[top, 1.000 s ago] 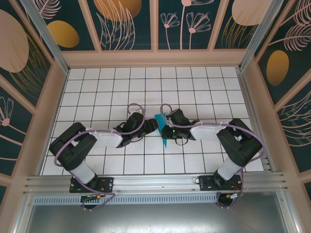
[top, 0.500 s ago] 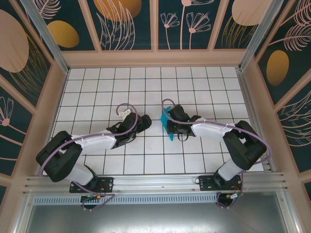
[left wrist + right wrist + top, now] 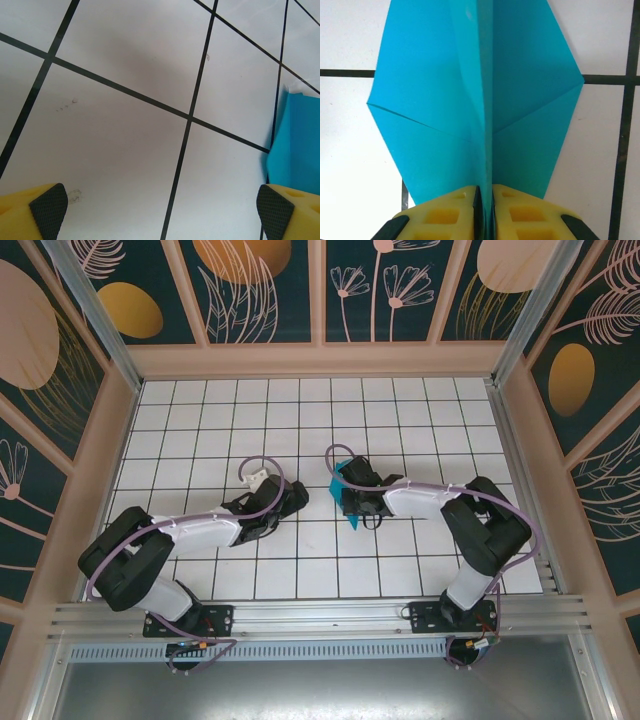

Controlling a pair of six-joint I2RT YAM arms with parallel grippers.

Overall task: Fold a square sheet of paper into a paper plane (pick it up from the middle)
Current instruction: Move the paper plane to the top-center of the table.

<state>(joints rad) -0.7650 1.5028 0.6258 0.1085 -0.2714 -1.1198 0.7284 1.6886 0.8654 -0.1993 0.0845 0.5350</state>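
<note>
On the left half of the white gridded table (image 3: pixel 200 410), the left arm (image 3: pixel 200 532) lies low and reaches toward the middle, a purple cable looping over it. Its left gripper (image 3: pixel 297 498) is released and holds nothing. In the left wrist view the left gripper (image 3: pixel 160 210) has its jaws spread wide, the two yellow fingers with black textured pads (image 3: pixel 47 207) sitting in the bottom corners with bare tile and black grid lines between them.

Just to the right, close to the table's centre, is the teal paper (image 3: pixel 350 512), folded, with a narrow tip pointing toward the near edge. At the right edge of the left wrist view the teal paper (image 3: pixel 297 145) shows beside the right-hand pad, apart from it.

Further right, the right gripper (image 3: pixel 345 490) is clenched on the paper. The right wrist view shows the right gripper (image 3: pixel 484 200) with its yellow fingers (image 3: pixel 445 217) pressed together on the raised centre crease of the teal paper (image 3: pixel 435 105), whose two creased flaps spread out to either side above the tiles. Whether the flaps touch the table I cannot tell. The right arm (image 3: pixel 430 502) stretches back from there to its base at the near right.
</note>
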